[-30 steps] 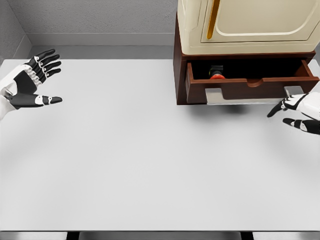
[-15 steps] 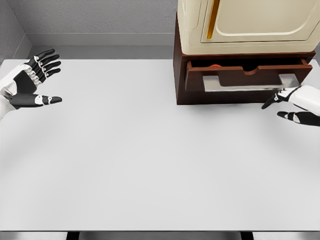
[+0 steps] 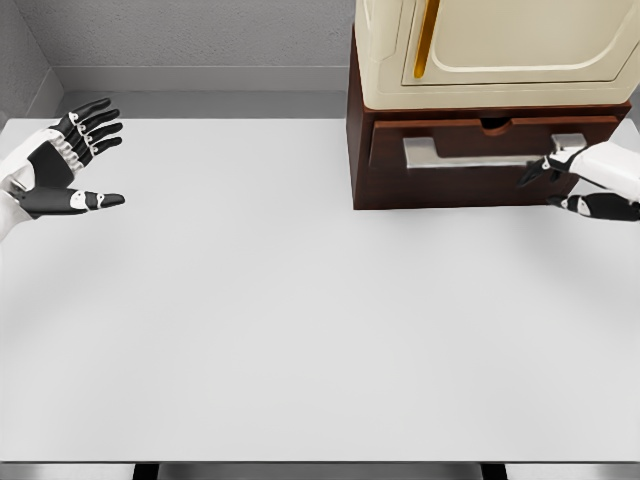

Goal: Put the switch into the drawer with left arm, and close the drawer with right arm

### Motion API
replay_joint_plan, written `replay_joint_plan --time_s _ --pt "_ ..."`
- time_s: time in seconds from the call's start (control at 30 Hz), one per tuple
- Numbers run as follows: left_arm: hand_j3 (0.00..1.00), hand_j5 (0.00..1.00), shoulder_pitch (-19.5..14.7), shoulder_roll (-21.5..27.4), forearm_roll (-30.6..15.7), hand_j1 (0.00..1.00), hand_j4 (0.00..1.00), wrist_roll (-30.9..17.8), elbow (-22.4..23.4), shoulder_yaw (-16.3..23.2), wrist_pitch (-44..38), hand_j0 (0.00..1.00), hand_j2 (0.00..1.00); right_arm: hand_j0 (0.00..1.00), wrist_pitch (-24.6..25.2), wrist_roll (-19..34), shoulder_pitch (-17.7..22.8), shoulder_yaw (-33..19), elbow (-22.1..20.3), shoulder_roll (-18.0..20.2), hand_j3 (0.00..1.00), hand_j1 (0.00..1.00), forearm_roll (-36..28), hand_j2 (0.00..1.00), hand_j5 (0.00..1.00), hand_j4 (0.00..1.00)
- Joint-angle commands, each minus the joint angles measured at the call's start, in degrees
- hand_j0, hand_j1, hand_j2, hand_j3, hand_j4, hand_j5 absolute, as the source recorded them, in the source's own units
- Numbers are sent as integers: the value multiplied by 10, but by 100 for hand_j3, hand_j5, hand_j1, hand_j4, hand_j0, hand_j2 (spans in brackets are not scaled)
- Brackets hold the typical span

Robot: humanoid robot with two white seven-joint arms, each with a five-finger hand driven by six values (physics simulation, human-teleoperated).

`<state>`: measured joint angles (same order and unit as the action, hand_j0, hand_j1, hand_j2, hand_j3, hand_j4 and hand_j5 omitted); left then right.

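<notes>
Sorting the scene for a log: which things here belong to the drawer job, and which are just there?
Job:
- drawer, pushed nearly shut
- right hand against its front
- left hand, open, idle at the table's left

Bystanders:
- cream cabinet on top
- white table

The switch is not visible.

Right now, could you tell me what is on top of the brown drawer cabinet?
A cream appliance with a gold handle sits on the brown drawer cabinet. The drawer is pushed in, so its contents are hidden; the right hand is at its front.

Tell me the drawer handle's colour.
Silver-grey handle on the dark brown drawer; head view.
</notes>
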<state>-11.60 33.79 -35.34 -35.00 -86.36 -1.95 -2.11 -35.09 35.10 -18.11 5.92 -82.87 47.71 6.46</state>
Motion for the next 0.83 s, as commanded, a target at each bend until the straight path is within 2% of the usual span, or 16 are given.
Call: replay_joint_plan --time_s 0.0,0.1,0.27,0.33,0.37,0.5,0.53,0.6,0.73,0.77,0.8 --pt "100 100 1 0 -3 100 100 0 0 -1 0 100 100 62 1 -1 -1 15 11 -6 62 62 8 62 62 62" --pt "100 100 0 1 -3 100 100 0 0 0 0 100 100 67 1 -1 -4 13 12 -10 67 67 13 67 67 67" --pt "100 100 1 0 -3 100 100 0 0 0 0 100 100 68 1 -1 6 2 11 -5 68 68 12 68 68 68" --pt "100 100 1 0 -3 100 100 0 0 0 0 100 100 68 1 -1 37 -54 11 -5 68 68 11 68 68 68" --pt "100 100 1 0 -3 100 100 0 0 0 0 100 100 71 1 -1 47 -68 11 -5 71 71 11 71 71 71" --pt "100 100 2 0 -3 100 100 0 1 1 0 100 100 75 1 -1 69 -84 10 -4 75 75 8 75 75 75" --pt "100 100 5 0 -3 100 100 0 3 1 0 100 100 81 1 -1 73 -84 8 -3 81 81 8 81 81 81" --pt "100 100 2 3 -3 100 100 0 16 -1 4 100 100 86 1 -1 106 -83 -19 23 86 86 8 86 86 86" --pt "100 100 4 2 -3 100 100 0 20 1 8 100 100 87 1 -1 143 -85 -69 25 87 87 10 87 87 87" --pt "100 100 4 2 -3 100 100 0 20 1 7 100 100 95 1 -1 151 -85 -87 25 95 95 11 95 95 95" --pt "100 100 4 3 -3 100 100 0 22 1 6 100 100 95 1 -1 159 -90 -99 27 95 95 11 95 95 95"
